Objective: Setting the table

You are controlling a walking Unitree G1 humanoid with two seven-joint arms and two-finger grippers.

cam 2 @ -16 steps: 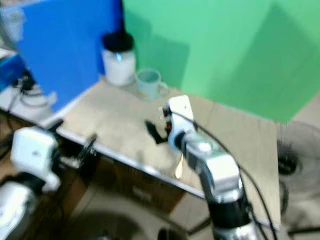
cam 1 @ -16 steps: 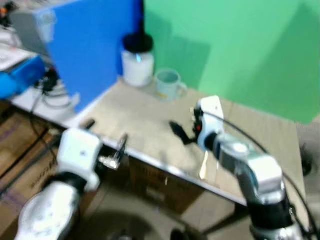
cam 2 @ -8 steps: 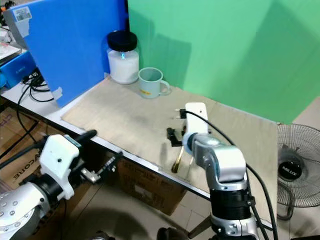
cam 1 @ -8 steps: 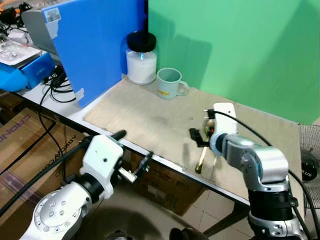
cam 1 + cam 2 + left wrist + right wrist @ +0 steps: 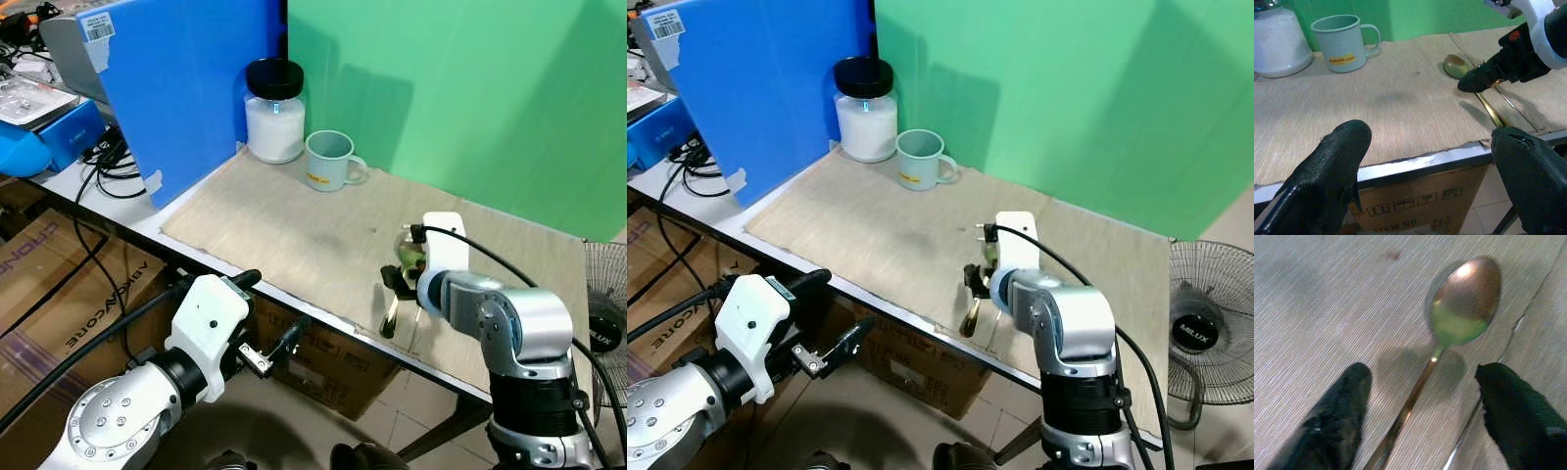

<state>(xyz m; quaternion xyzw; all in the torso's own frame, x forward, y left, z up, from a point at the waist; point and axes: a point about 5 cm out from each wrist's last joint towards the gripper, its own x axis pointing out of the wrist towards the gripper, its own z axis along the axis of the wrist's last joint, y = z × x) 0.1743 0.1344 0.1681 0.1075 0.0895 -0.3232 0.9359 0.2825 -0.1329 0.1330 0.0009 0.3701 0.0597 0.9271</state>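
Spoon (image 5: 1449, 347) lies flat on tabletop (image 5: 284, 235) mat near front edge, directly under my right end effector (image 5: 1420, 411). Fingers spread, straddling handle; bowl points toward far side, handle toward me. Contact with handle unclear, probably none. Left end effector (image 5: 1435, 176) spread, just beyond tabletop edge, farther off.

Silver arms carry white wrist housings, black cables and black fingers; the right hand (image 5: 394, 286) seemingly bears red marks.
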